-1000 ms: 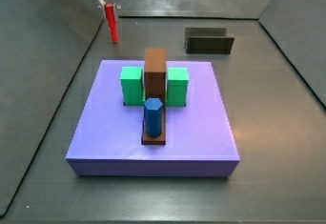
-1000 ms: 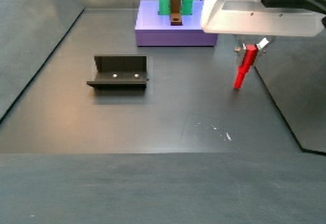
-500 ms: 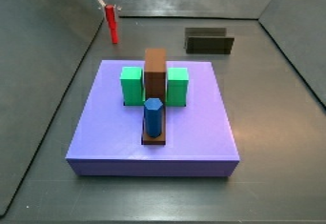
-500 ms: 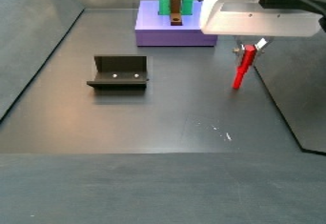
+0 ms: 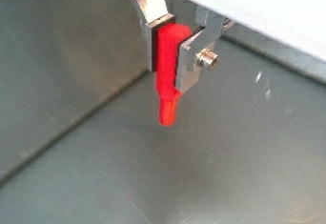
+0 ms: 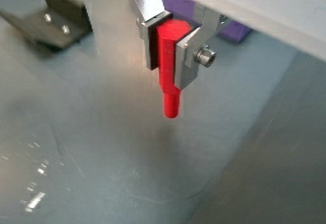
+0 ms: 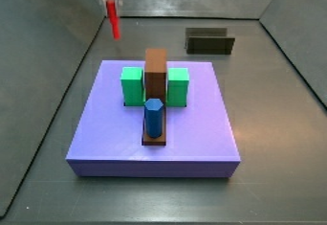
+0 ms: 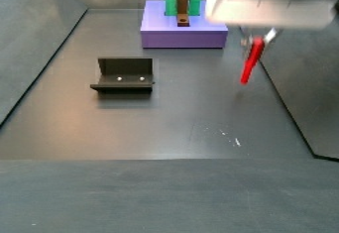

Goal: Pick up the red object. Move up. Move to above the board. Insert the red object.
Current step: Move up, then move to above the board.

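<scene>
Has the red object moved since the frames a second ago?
Yes. Held in the claw, the red object has risen: in a side view its lower tip sits higher against the board and the floor than before.

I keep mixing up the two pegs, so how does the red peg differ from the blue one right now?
The red object is thin and hangs clamped in the gripper, off the board; the blue peg is about as thin and stands on the board's brown bar. Both are roughly upright.

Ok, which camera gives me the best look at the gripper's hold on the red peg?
A wrist view: the gripper is shut on the red object, lower end hanging free. Both side views show the peg dangling; gripper body blurred.
</scene>
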You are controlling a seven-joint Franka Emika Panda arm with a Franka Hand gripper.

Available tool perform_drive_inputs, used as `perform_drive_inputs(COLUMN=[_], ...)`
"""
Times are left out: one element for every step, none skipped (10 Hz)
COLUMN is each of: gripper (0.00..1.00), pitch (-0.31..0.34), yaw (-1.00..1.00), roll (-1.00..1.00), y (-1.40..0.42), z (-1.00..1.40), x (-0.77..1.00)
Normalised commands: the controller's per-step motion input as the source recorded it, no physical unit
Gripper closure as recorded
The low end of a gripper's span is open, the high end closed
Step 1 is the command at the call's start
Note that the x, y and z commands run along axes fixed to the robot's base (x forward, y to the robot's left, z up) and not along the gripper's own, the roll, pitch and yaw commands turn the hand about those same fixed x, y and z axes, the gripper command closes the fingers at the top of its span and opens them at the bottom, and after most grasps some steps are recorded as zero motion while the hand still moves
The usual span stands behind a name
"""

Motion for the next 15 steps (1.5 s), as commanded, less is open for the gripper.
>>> perform_drive_inputs(gripper=[1.00, 1.00, 1.00, 1.00, 1.00, 1.00, 1.00, 1.00, 1.00, 1.00, 1.00, 1.00, 1.00, 1.00, 1.00], pitch=[0.019, 0.000, 0.014, 0.029, 0.020, 0.076, 0.114, 0.095, 0.274, 0.283, 0.311, 0.275, 0.202, 0.152, 0.141], yaw=[0.00, 0.00, 0.00, 0.00, 0.00, 0.00, 0.00, 0.00, 0.13, 0.13, 0.09, 0.04, 0.03, 0.02, 0.02], roll=[0.03, 0.00, -0.01, 0.01, 0.02, -0.01, -0.01, 0.00, 0.08, 0.10, 0.08, -0.02, 0.01, 0.03, 0.00], y=[0.02, 0.00, -0.01, -0.01, -0.01, 0.00, 0.00, -0.01, -1.40, -1.40, -1.40, -1.40, -1.40, -1.40, -1.40], z=[0.32, 1.40, 1.40, 1.40, 1.40, 1.40, 0.75, 0.35, 0.21, 0.20, 0.19, 0.20, 0.20, 0.20, 0.20], x=[-0.01, 0.00, 0.00, -0.06, -0.04, 0.06, 0.04, 0.03, 0.68, 0.68, 0.72, 0.75, 0.74, 0.73, 0.76])
